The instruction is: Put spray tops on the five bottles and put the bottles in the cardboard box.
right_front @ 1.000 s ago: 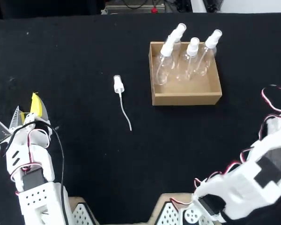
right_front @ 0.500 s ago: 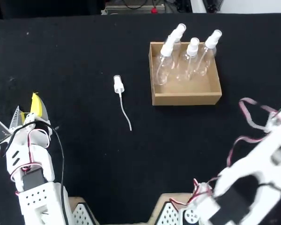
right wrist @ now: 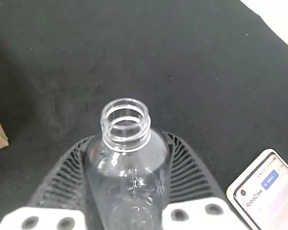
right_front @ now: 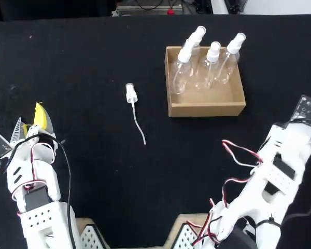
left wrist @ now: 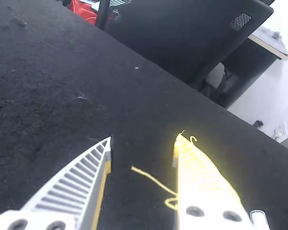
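A clear bottle [right wrist: 127, 158] with a bare threaded neck sits between the fingers of my right gripper [right wrist: 129, 141], which is shut on its body. The right arm [right_front: 280, 171] stretches up the table's right side, below and to the right of the cardboard box [right_front: 205, 109]. Several capped bottles [right_front: 212, 62] lean together in the box. A white spray top [right_front: 130, 94] with a long thin tube lies on the black cloth left of the box. My left gripper [right_front: 28, 115] rests open at the near left, holding nothing, its tips [left wrist: 143, 141] apart over bare cloth.
A phone [right wrist: 261, 187] lies on the cloth close beside the right gripper. The box's near right corner holds nothing. Black cloth [right_front: 93, 52] covers the whole table, with wide free room between the arms.
The right arm has swung up from the near right corner toward the box's side of the table. The left arm, spray top and box have not moved.
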